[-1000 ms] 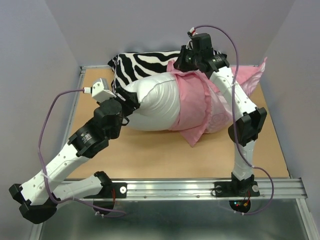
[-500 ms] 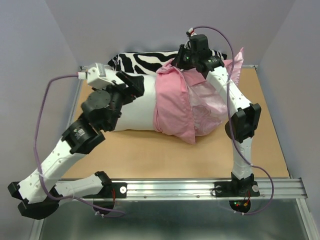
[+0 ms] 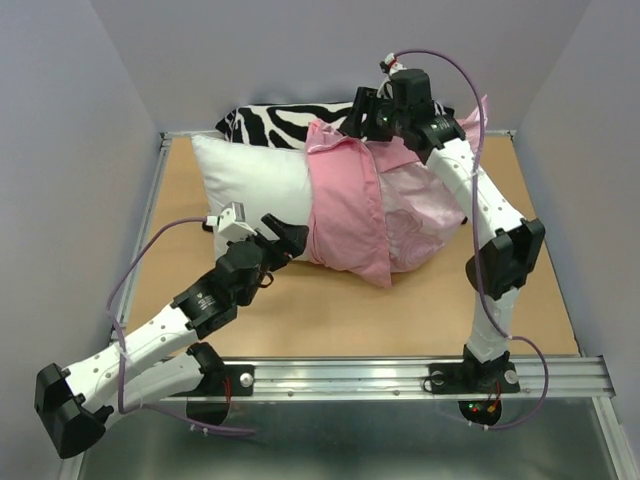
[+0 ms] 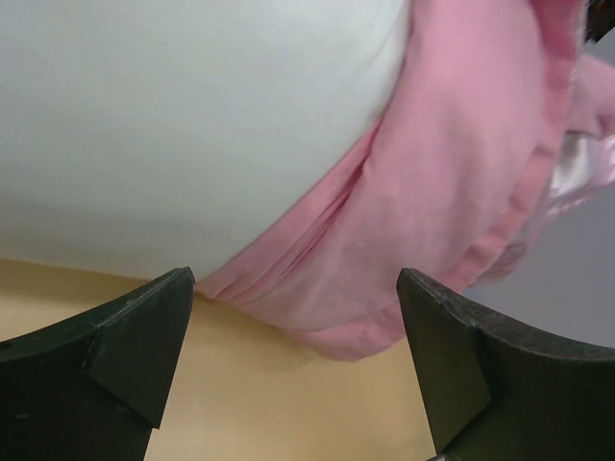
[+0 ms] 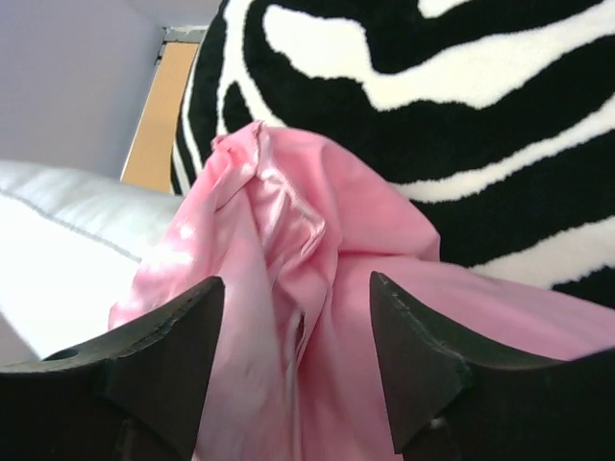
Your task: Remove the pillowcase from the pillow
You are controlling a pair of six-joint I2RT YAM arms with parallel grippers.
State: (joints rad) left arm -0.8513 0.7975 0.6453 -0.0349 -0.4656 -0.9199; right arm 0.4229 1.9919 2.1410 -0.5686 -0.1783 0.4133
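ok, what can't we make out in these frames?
1. Right end effector grip: right wrist view, pillowcase bunches inside it, clamping unclear.
2. Pillow right half: top view, under the pillowcase.
3. Zebra cushion right end: top view, behind the right arm.

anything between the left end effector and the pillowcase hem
Nothing visible. The left end effector is open, and the pillowcase hem lies straight ahead beside the pillow, with only table surface between.
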